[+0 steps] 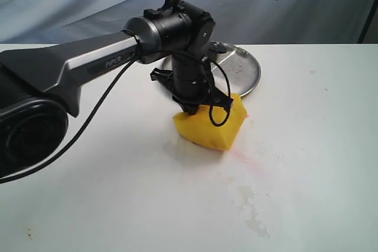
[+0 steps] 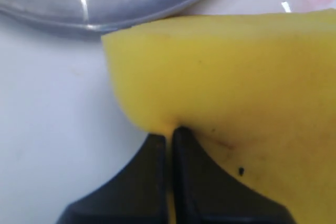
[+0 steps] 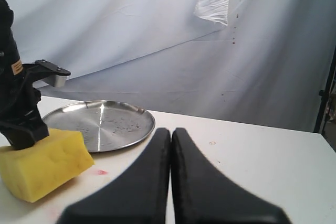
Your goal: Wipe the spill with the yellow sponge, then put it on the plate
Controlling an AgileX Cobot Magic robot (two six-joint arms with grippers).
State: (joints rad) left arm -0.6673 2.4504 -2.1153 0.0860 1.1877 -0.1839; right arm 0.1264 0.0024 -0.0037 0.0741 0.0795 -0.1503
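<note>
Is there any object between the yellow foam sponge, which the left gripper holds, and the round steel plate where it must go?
Nothing visible does. The left gripper is shut on the thick yellow foam sponge, which is right beside the round shiny steel plate; only bare white table shows between them.

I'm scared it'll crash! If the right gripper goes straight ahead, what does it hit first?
Probably nothing soon: the right gripper points over the white table toward the backdrop cloth; the plate sits just aside.
</note>
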